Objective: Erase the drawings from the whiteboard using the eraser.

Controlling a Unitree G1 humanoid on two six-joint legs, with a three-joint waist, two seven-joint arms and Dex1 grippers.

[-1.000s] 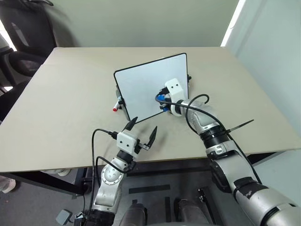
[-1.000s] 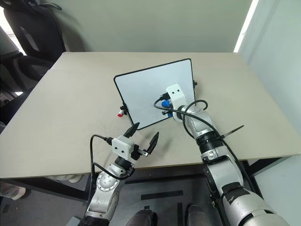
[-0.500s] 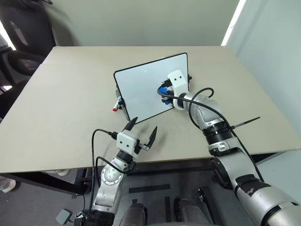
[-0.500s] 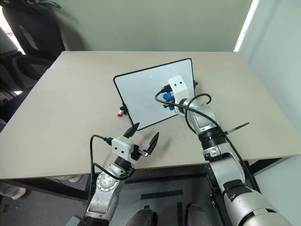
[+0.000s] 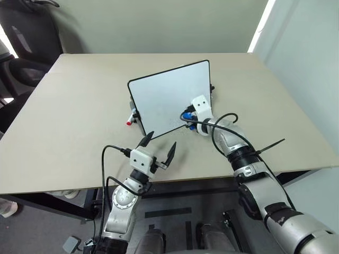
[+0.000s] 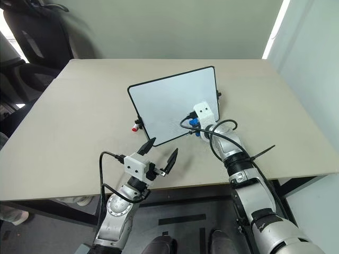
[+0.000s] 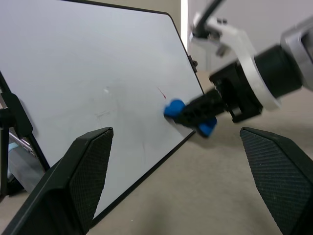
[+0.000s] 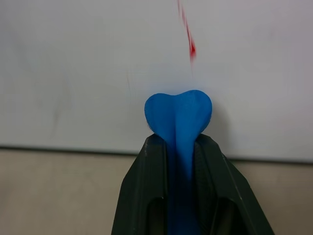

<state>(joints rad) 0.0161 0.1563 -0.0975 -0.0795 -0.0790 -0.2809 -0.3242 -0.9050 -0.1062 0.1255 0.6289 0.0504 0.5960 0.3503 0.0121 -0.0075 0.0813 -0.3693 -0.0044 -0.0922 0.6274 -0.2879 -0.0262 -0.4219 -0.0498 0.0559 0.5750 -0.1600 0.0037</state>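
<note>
Clenched right gripper (image 8: 178, 147) squeezes the eraser (image 8: 179, 115), soft, bulging, against the board (image 5: 159, 95) below a red streak (image 8: 191, 49); left gripper (image 5: 159, 145) gapes, empty, lower centre.

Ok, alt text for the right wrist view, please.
The right pincer is shut on the blue eraser, whose tip presses against the whiteboard near its lower edge. A short red streak of the drawings remains just beyond the eraser; beige table shows below the board.
</note>
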